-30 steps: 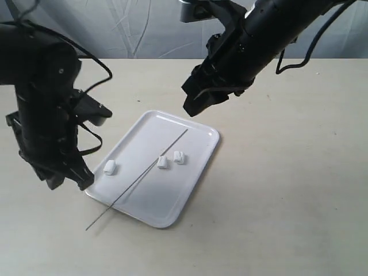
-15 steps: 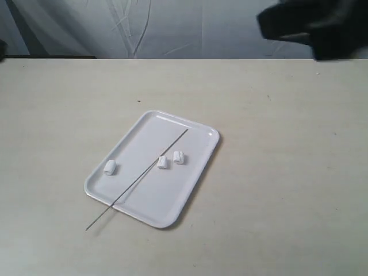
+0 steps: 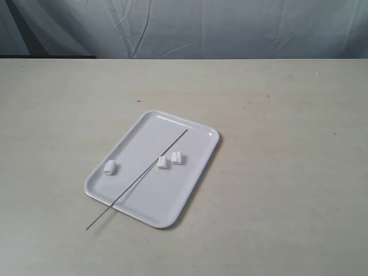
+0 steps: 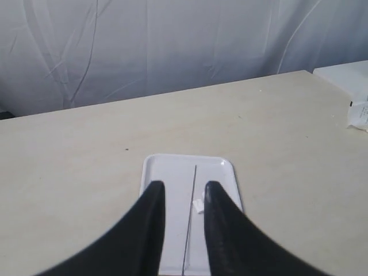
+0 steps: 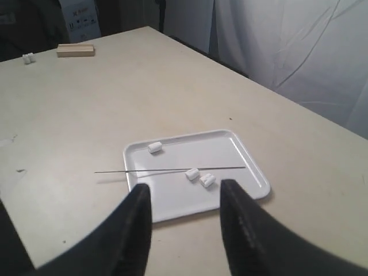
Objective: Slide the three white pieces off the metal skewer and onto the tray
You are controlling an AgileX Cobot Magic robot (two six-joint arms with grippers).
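Note:
The white tray (image 3: 190, 172) lies on the table with the thin metal skewer (image 3: 138, 179) resting bare across it, one end poking over the near rim. Three white pieces lie loose on the tray: one (image 3: 110, 167) near the left rim, two (image 3: 163, 163) (image 3: 177, 157) beside the skewer's middle. Neither arm shows in the exterior view. My left gripper (image 4: 183, 190) is held open, high and well back from the tray (image 4: 172, 172), the skewer (image 4: 191, 213) seen between its fingers. Open too, my right gripper (image 5: 184, 192) is held well back from the tray (image 5: 241, 161), the skewer (image 5: 167, 170) and the pieces (image 5: 192, 173) (image 5: 154, 148).
A wooden block (image 5: 75, 50) and a small white item (image 5: 27, 57) sit far off on the table. A white object (image 4: 359, 112) lies near a table corner. Grey cloth (image 3: 184, 29) hangs behind the table.
Both arms have pulled away from over the tray and left the exterior view. The tray, skewer and pieces have stayed put.

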